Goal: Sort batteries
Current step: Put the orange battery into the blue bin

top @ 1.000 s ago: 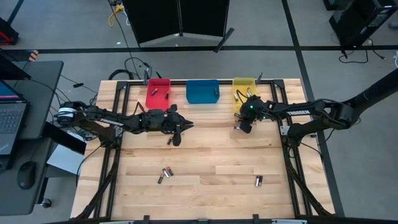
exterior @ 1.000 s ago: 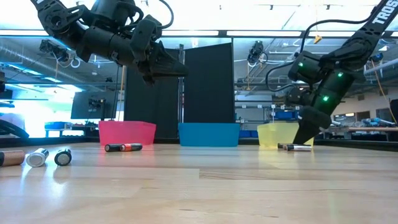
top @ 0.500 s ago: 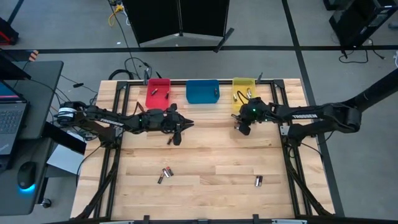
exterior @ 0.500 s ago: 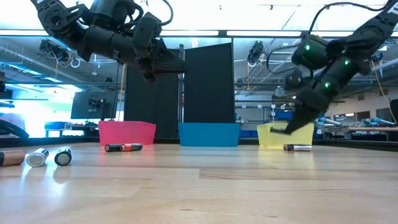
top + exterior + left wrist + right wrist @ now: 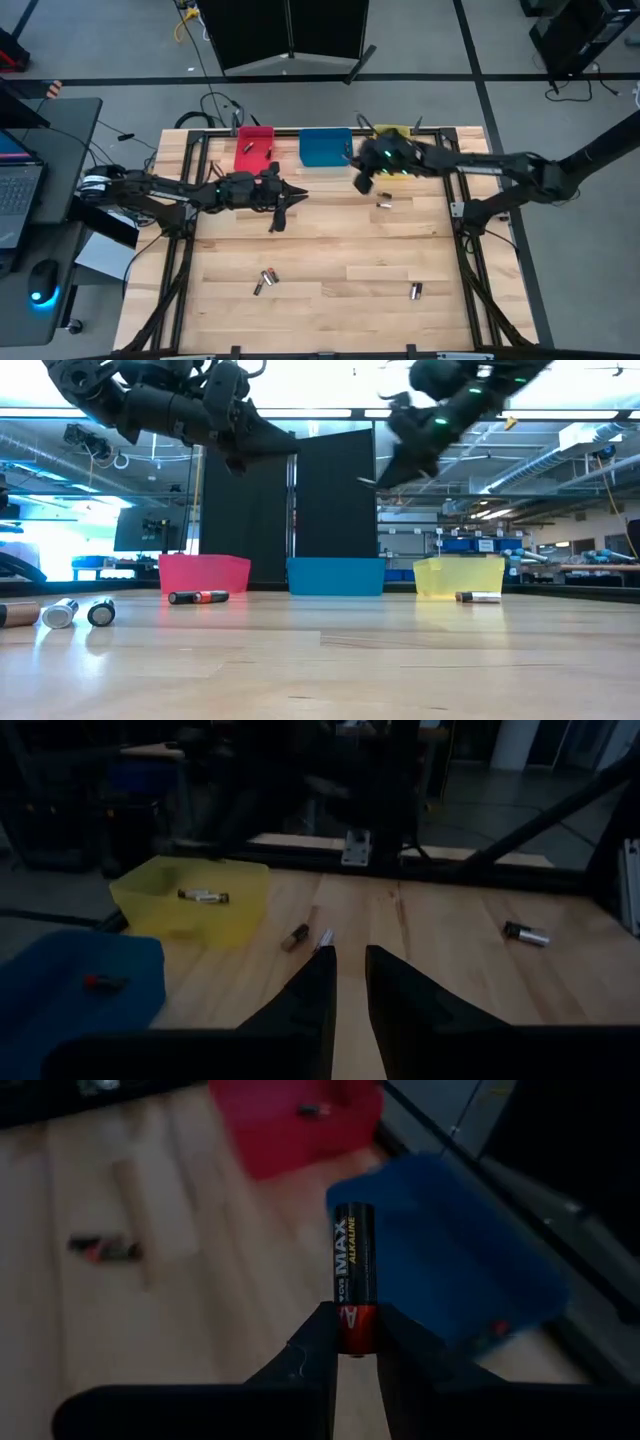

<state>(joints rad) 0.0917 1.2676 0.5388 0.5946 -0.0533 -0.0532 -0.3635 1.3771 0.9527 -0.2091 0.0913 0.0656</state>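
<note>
High view: the right gripper is raised beside the blue bin; the left gripper is held above the table. Right wrist view: an alkaline battery is pinched upright. Left wrist view: the fingers are seen narrowly parted, nothing held.

The battery reads "MAX ALKALINE".

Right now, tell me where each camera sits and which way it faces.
High: overhead, looking down on the table, both arms.
Low: table height, facing the bins; arms above.
Left wrist: past the left end effector toward the yellow bin.
Right wrist: on the right end effector gripping a battery.
Shared: blue bin.
</note>
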